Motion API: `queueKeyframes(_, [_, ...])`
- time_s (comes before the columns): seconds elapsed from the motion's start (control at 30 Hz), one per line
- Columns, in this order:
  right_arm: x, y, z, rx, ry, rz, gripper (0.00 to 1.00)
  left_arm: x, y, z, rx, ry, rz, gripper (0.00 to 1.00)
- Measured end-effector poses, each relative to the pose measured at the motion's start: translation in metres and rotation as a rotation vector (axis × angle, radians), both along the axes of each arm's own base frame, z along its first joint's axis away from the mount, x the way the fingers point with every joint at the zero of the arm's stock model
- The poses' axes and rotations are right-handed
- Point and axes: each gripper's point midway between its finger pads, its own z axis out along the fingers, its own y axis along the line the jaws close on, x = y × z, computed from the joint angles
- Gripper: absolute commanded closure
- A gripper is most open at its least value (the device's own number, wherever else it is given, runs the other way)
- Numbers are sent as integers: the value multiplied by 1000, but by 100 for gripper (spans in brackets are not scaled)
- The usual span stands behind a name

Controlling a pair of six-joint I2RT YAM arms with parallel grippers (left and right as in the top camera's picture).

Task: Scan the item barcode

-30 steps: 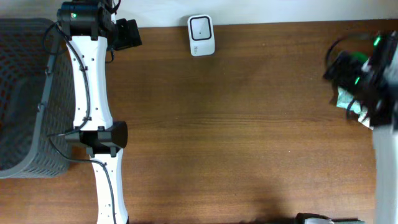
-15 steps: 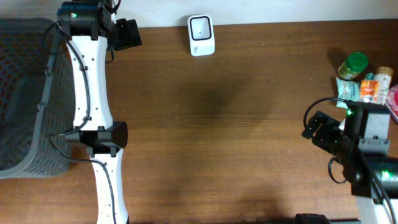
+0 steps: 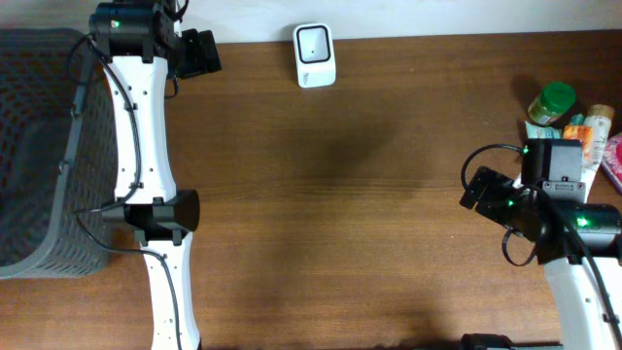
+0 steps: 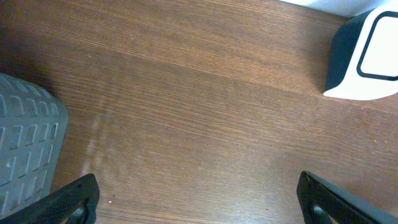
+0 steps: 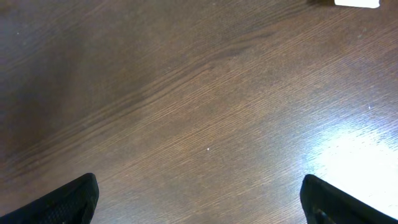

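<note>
The white barcode scanner (image 3: 315, 54) with a black-framed white face stands at the table's far edge; it also shows at the top right of the left wrist view as the scanner (image 4: 367, 53). Several items lie at the right edge: a green-lidded jar (image 3: 552, 101), a teal packet (image 3: 540, 137), a small orange bottle (image 3: 589, 126). My left gripper (image 3: 202, 53) hovers left of the scanner, open and empty (image 4: 199, 205). My right gripper (image 3: 474, 190) hangs left of the items, open over bare wood (image 5: 202, 205), holding nothing.
A grey mesh basket (image 3: 34, 146) fills the left side, and its wall (image 4: 28, 149) shows beside my left fingers. A pink package (image 3: 612, 156) lies at the right edge. A white sliver (image 5: 357, 3) shows at the top of the right wrist view.
My right arm swung away from above the items at the right edge, uncovering them, and now sits lower and further left. The left arm has not moved.
</note>
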Motion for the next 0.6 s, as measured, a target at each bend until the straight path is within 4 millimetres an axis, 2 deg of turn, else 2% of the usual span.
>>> queueKeyframes(0.1, [-6,1,13,-18,-64,23,1,0,0,0,0,0,0,1])
queueKeyframes(0.2, [-9,3,37,-40,-230,55,1,0,0,0,0,1,0,1])
queueKeyframes(0.3, [-14,10,48,-77,-396,131,1,0,0,0,0,0,0,1])
queueKeyframes(0.4, [-17,16,49,-96,-550,177,1,0,0,0,0,0,0,1])
queueKeyframes(0.6, [-27,29,27,-111,-735,246,1,0,0,0,0,0,0,1])
